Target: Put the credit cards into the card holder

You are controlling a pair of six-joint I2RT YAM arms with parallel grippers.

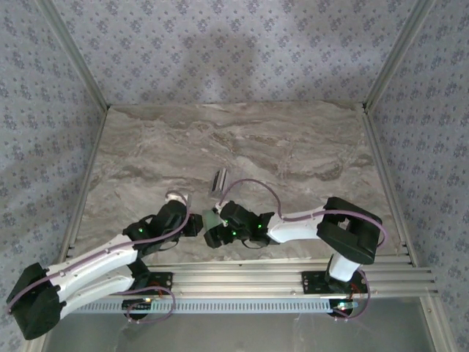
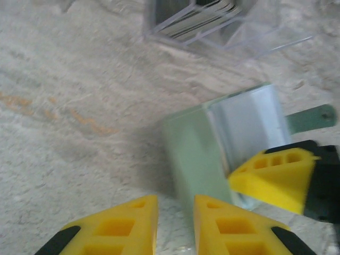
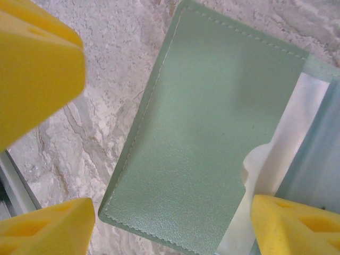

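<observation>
One card holder: a flat sage-green rectangular panel with grained, leather-like skin and a stitched seam along the edge, corners slightly rounded. It lies on the marble-pattern table, directly under the right gripper, between that gripper's yellow plastic fingers, which stand wide apart and hold nothing. From the right wrist, the holder's long axis runs away from the gripper and leans right, with the fold side to the gripper's right. Clear plastic sleeves, thin, smooth and glossy, sit at the holder's second panel, their long side parallel to the green panel. One right-gripper finger is at the sleeves' near corner; I cannot tell whether it touches. The left gripper has blocky yellow fingers with cut-out pockets, and the gap between them is narrow. The green panel's near corner reaches that gap just ahead of the tips; I cannot tell whether it is pinched. Further ahead of the left gripper, well apart from it, one clear box of hard transparent plastic holds the card stack, striped edges showing; the number of cards is not readable.
</observation>
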